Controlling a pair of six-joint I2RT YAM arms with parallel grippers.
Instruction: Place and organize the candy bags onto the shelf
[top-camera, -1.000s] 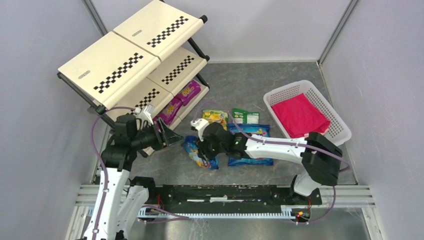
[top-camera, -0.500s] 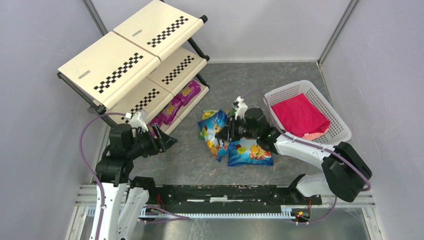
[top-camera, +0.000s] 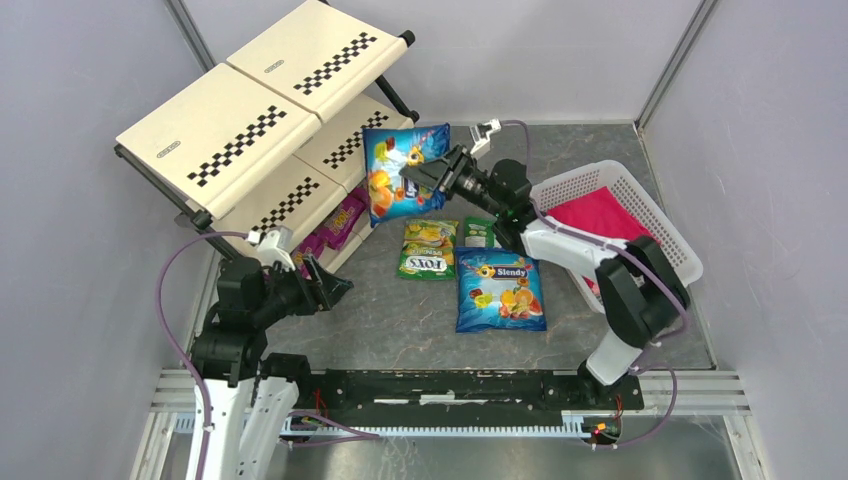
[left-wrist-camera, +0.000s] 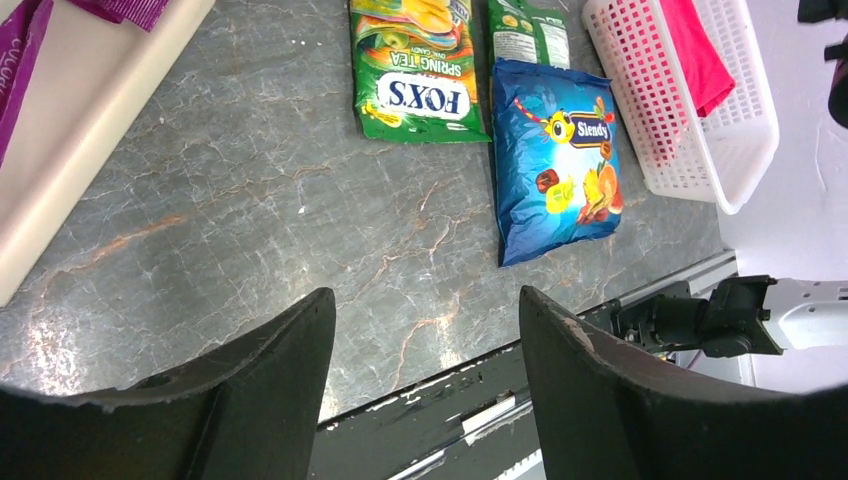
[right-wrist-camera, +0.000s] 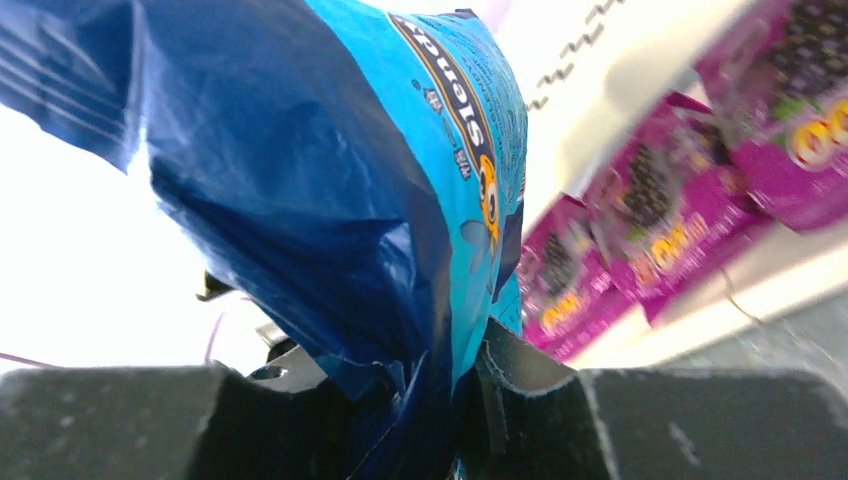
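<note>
My right gripper (top-camera: 428, 177) is shut on the edge of a blue candy bag (top-camera: 402, 170), held up in the air in front of the shelf's (top-camera: 262, 108) middle tier. In the right wrist view the blue bag (right-wrist-camera: 330, 200) is pinched between the jaws of that gripper (right-wrist-camera: 455, 400). Magenta-purple bags (top-camera: 342, 220) (right-wrist-camera: 650, 220) lie on the lowest tier. On the floor lie a second blue bag (top-camera: 498, 290) (left-wrist-camera: 555, 155), a green-yellow bag (top-camera: 428, 248) (left-wrist-camera: 415, 70) and a smaller green one (top-camera: 480, 233) (left-wrist-camera: 528, 30). My left gripper (top-camera: 326, 286) (left-wrist-camera: 425, 330) hangs open and empty near the shelf's front corner.
A white lattice basket (top-camera: 668, 236) (left-wrist-camera: 735, 135) with a pink-red cloth (top-camera: 600, 225) stands at the right. Grey walls close in the sides and back. The black rail with the arm bases runs along the near edge (top-camera: 450, 385).
The right arm lifted the blue bag off the floor and carried it up and back toward the shelf. The left gripper drew back from the shelf and opened wider.
</note>
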